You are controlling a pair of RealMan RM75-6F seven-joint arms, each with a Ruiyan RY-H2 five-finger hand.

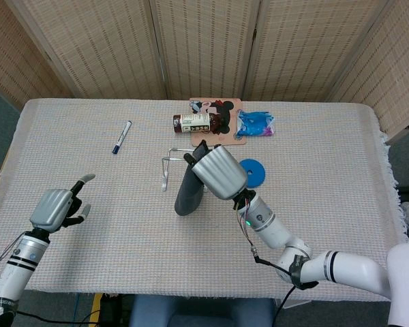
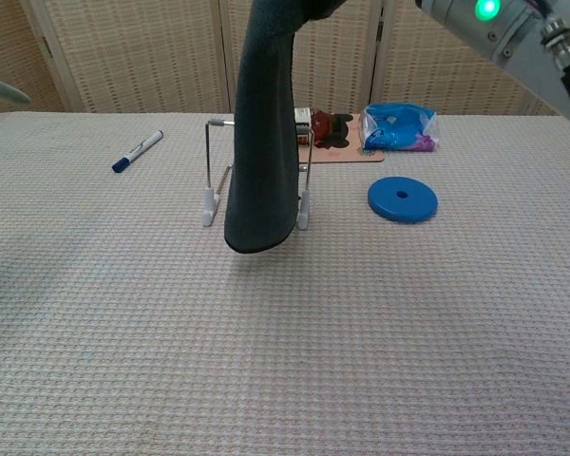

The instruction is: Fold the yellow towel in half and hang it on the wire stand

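Woven cloth table (image 1: 341,157), wicker screens (image 1: 204,48) behind. Left hand (image 1: 53,208) near the left edge, fingers apart, holding nothing. Marker (image 1: 121,137) up beyond its fingertips. Stand (image 2: 211,180) mid-table. Right hand (image 1: 218,170) raised, fingers clamped on the towel (image 2: 263,133), which hangs dark below them, just before the stand. Blue disc (image 2: 402,199) right of it.

Right hand (image 1: 219,171) holds towel (image 1: 189,192) (dark grey) by stand (image 1: 169,163).
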